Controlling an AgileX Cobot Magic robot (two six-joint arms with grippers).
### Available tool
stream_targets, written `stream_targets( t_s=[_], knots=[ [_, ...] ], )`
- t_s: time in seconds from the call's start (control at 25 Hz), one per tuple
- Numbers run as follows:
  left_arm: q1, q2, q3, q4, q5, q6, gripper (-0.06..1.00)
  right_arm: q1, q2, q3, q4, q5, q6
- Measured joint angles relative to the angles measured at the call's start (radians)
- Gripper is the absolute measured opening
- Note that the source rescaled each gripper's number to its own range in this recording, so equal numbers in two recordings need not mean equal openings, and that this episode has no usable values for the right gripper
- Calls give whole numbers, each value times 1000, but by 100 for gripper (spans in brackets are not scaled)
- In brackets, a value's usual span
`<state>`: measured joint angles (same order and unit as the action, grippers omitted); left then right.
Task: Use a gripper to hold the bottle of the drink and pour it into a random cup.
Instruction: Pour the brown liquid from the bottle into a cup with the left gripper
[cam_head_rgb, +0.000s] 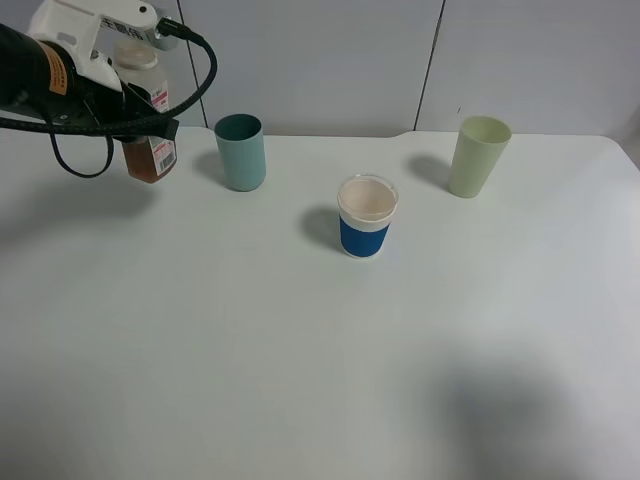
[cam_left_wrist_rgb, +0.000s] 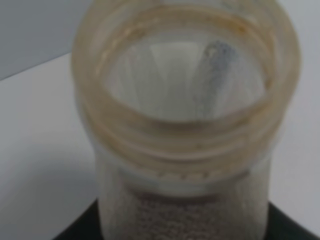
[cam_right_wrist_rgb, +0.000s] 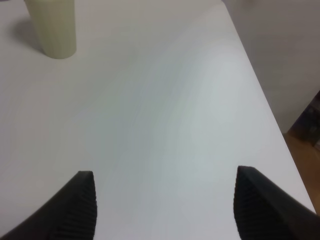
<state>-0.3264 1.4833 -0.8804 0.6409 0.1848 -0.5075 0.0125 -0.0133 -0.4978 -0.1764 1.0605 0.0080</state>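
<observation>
Exterior high view: the left claw (cam_head_rgb: 135, 118) pinches the bottle (cam_head_rgb: 163, 153) around its middle. The bottle is held upright just to the left of the teal cup (cam_head_rgb: 241, 152), near it but not touching. The drink (cam_head_rgb: 141, 166), a dark brown liquid, fills only the lowest part of the bottle, below the claw and beside the white label printed in red. The bottle's base is clear of the counter (cam_head_rgb: 300, 380). A white bracket, looping black cables and a small orange label mark the arm behind the claw.

The teal cup stands upright with its darker green inside showing. A white cup with a blue band (cam_head_rgb: 367, 215) stands to the right of the teal cup and nearer the camera, apart from it. A pale yellow-green cup (cam_head_rgb: 478, 155) stands well apart from the teal cup, farther right again.

Left wrist view (blurred): the wide round neck of the bottle fills the picture with its mouth uncapped. Dark parts of the claw show at either side of the bottle's body.

Right wrist view: the right claw (cam_right_wrist_rgb: 165, 200) is spread wide. Its two ribbed black fingers (cam_right_wrist_rgb: 82, 205) have only bare counter between them. The pale yellow-green cup stands beyond them on the counter.
</observation>
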Motion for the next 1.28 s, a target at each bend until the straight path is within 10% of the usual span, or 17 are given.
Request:
stream_targets(
  t_s=[0.56,1.28],
  knots=[
    [-81,46,-10,863,138,-905,1,0,0,0,0,0,0],
    [-93,265,-92,940,247,-945,1,0,0,0,0,0,0]
  ],
)
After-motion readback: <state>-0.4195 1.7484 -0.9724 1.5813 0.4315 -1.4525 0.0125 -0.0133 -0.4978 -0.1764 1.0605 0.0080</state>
